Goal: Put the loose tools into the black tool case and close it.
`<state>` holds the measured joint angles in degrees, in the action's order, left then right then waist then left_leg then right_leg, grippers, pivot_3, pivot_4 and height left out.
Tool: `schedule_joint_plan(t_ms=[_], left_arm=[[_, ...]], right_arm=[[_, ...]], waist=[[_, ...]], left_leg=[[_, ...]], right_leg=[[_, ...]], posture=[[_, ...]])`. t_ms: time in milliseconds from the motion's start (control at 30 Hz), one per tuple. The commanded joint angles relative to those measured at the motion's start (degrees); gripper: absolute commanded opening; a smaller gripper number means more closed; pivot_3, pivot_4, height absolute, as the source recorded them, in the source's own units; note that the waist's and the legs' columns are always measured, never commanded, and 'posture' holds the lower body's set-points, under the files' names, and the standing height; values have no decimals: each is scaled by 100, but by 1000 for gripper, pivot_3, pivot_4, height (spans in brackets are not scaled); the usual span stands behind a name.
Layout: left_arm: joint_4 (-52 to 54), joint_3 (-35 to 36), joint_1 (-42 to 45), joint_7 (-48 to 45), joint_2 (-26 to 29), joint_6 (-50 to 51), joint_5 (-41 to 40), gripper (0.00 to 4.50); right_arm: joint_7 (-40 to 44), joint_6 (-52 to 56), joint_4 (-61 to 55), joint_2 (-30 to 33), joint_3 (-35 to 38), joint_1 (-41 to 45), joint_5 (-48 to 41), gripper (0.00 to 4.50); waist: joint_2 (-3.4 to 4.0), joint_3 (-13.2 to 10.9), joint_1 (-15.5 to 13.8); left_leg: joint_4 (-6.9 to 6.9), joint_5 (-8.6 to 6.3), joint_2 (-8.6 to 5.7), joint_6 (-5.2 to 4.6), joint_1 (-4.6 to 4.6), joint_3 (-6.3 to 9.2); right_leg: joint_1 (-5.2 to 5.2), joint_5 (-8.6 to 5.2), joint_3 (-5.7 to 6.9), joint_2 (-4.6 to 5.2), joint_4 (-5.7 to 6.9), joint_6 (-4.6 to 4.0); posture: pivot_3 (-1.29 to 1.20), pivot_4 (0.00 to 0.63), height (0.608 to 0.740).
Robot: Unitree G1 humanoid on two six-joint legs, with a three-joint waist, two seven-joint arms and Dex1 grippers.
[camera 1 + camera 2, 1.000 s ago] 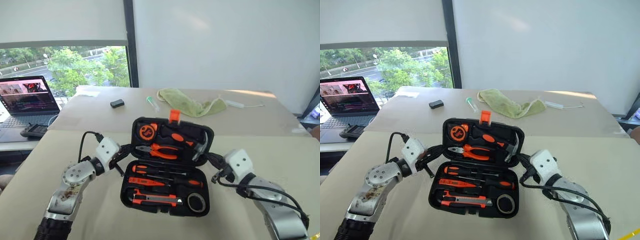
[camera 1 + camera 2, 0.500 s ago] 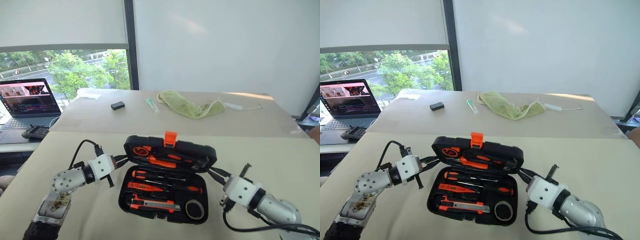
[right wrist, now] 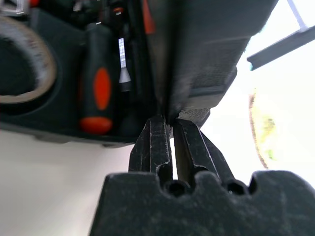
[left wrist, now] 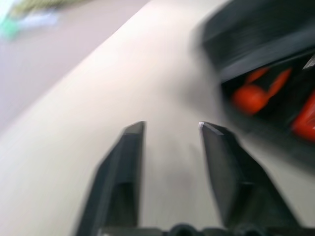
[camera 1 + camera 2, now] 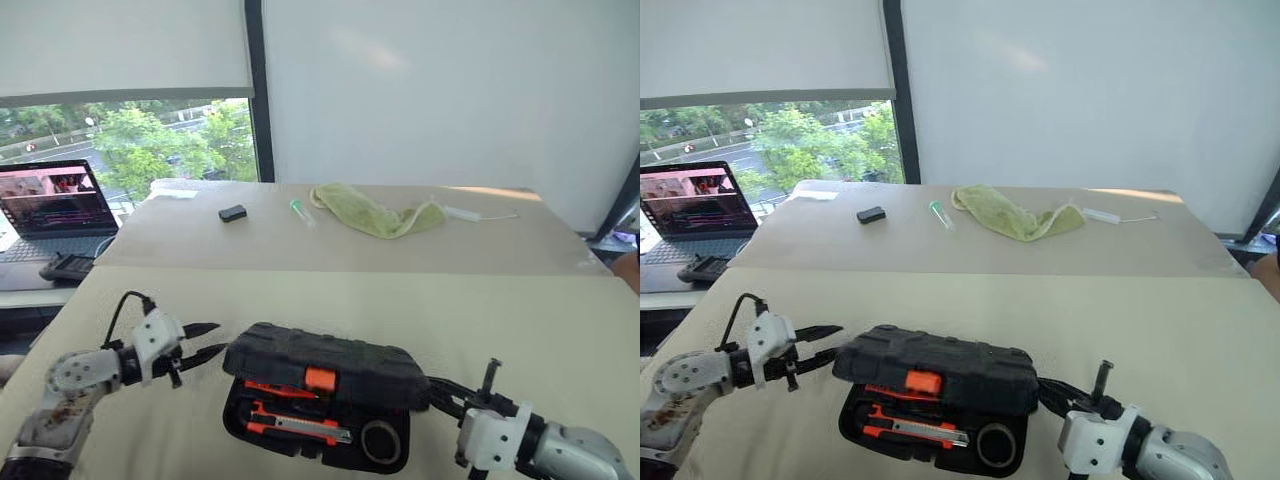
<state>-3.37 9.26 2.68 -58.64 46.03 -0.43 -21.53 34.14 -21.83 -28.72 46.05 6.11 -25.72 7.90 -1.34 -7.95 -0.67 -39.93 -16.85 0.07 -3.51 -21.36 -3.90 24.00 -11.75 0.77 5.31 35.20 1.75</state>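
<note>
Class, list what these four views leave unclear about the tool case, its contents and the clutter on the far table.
- Upper tray of the tool case: head views, hidden by the lowered lid.
- Tools in the case: left wrist view, orange smears, motion blur.
- Right gripper: right wrist view, at the lid's edge; contact unclear.
- Small black object on the far table: head views, too small to identify.

The left gripper (image 5: 212,342) is being held with fingers parted; the right gripper (image 3: 170,120) is being kept nearly closed.

Matt ribbed plastic tool case (image 5: 320,362); soft green cloth (image 5: 375,213).
</note>
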Motion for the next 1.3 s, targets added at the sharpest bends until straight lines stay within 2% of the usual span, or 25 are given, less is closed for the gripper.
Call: schedule_joint_plan(t_ms=[33,100,233,300,367,400,500,533,567,733,833,933,1067,1167,1300], left_arm=[[30,305,135,16,64,591,-367,3631],[136,379,184,13,58,987,-556,4484],[590,454,353,-75,62,2048,-1250,4484],[843,434,396,-155,90,2503,-1546,4484],[995,357,412,-247,108,2748,-1643,3977],[1038,284,402,-248,121,2774,-1561,3902],[1045,215,438,16,51,2843,-1314,2777],[1032,192,400,114,69,2845,-1192,2572],[1041,159,342,137,109,2852,-1097,2008],[1442,-150,-83,-193,412,2829,-788,219],[1997,-422,-385,-365,631,2995,-725,89],[2622,-566,-655,-356,780,3275,-822,89],[3151,-617,-667,-125,799,4069,-1191,89],[3408,-586,-626,-35,690,4560,-1503,89],[3402,-599,-286,534,137,4852,-1540,89]], right_arm=[[210,351,-150,19,508,-362,-392,1450],[360,741,-284,-24,691,-599,-735,2187],[734,2742,-1138,-51,1224,-1234,-2737,2187],[696,3501,-1497,-26,1488,-1279,-3732,2187],[719,3962,-1692,35,1533,-1212,-4168,1675],[687,4105,-1701,68,1428,-1126,-4078,1599],[463,4447,-1698,88,1056,-754,-3812,587],[304,4623,-1677,83,843,-513,-3665,403],[196,4794,-1665,97,653,-303,-3555,0],[228,5415,-1600,361,-199,454,-3183,0],[380,5749,-1434,476,-732,1082,-3093,0],[398,6069,-1082,270,-1122,2060,-3078,0],[454,6262,-276,-94,-1647,3465,-2750,0],[483,6241,481,-444,-2039,4351,-2355,0],[632,5746,1764,-943,-2469,5268,-1787,0]], waist=[[-6,-1,-53],[-10,-1,-50],[-9,-1,-38],[-10,-1,-24],[-10,-1,7],[-10,-1,20],[-11,-1,14],[-11,-1,9],[-12,-1,9],[-10,-2,4],[-31,-1,8],[-47,-6,69],[-25,-20,55],[-15,-24,55],[-9,-26,28]], left_leg=[[-6,-2,-2,-4,-1,2],[-7,-3,-3,-5,-2,1],[-5,-2,8,-2,-5,4],[-3,-2,16,0,-6,6],[-3,-2,24,1,-6,5],[-3,-2,27,2,-5,5],[-3,-2,31,6,-4,3],[-3,-2,30,6,-4,2],[-3,-2,30,6,-5,2],[-1,-2,22,10,-22,-2],[-1,-3,25,10,-26,0],[-2,-1,34,15,-22,-1],[-5,2,33,17,-25,-2],[-8,3,26,17,-35,-3],[-2,3,19,19,-47,5]], right_leg=[[-2,1,2,3,-4,2],[-4,1,0,5,-6,2],[3,2,-1,6,2,-2],[3,2,-2,7,4,-7],[4,4,-3,7,1,-12],[5,5,-6,7,0,-14],[7,0,-5,-3,-2,-24],[8,0,-4,-4,-2,-25],[11,-2,-3,-7,0,-27],[27,-3,-4,-12,-1,-28],[25,-3,3,-14,-6,-28],[26,-14,0,-16,-8,-55],[28,-10,-2,-17,-7,-55],[38,0,-3,-19,-4,-38],[44,3,5,-20,0,-28]], posture=[[0,150,740],[0,150,740],[0,150,740],[0,150,740],[0,150,740],[0,150,740],[0,150,740],[0,150,740],[0,150,740],[0,150,740],[0,150,740],[0,150,740],[0,150,740],[0,150,740],[0,150,740]])
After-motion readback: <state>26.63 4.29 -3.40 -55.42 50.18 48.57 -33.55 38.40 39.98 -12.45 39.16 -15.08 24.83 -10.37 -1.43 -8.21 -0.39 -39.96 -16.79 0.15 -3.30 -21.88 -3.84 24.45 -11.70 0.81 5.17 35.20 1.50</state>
